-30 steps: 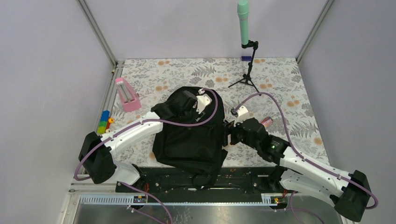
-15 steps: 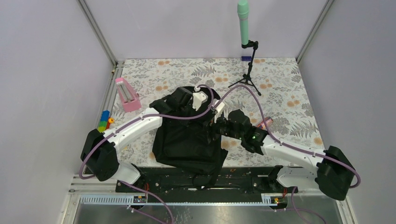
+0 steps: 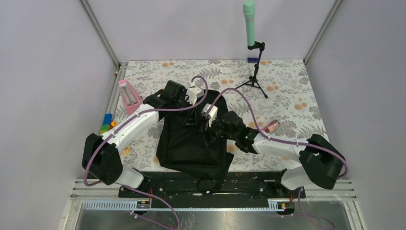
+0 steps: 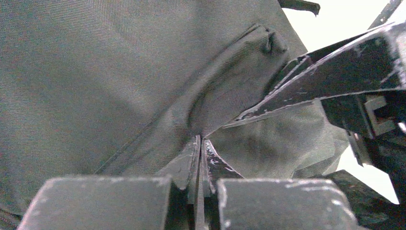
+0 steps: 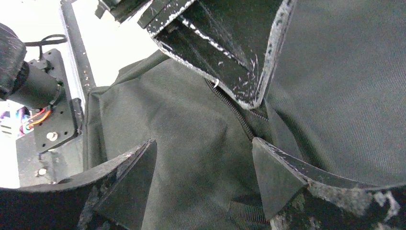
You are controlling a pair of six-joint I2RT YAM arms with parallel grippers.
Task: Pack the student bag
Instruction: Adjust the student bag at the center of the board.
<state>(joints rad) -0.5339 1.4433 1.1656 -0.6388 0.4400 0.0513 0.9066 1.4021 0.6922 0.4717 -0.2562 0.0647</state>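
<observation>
The student bag, a black fabric backpack, lies in the middle of the table with its top towards the far side. My left gripper is at the bag's top. In the left wrist view it is shut, pinching a fold of the bag's fabric that draws to a point at its tips. My right gripper hangs over the bag's upper middle, just right of the left one. It is open, with nothing between its fingers, above fabric next to a zip.
A pink holder and coloured blocks sit left of the bag. A small pink item lies to its right. A tripod carrying a green cylinder stands at the back. The arms' base rail runs along the near edge.
My left gripper has shut on the bag's fabric. My right arm has swung left from beside the bag to over it.
</observation>
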